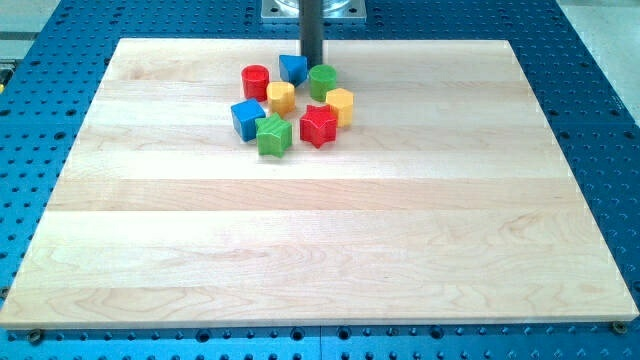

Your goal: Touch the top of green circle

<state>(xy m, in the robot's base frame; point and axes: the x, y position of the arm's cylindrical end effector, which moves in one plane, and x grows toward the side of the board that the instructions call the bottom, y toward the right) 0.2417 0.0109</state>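
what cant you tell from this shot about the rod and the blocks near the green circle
- my tip: in the camera view, whether it touches the green circle or the blue block; any gap is too small to make out.
- Rod: its upper part is cut off by the view's top edge.
- Blue block: its exact shape is too small to tell.
- Yellow block: its lower side is hidden behind the red star cluster's neighbours.

A pale wooden tabletop lies on a blue perforated base. Near the frame's top centre, my tip stands just above the green circle, beside the blue block. Clustered around are a red cylinder, yellow block, yellow hexagon, red star, blue cube and green star.
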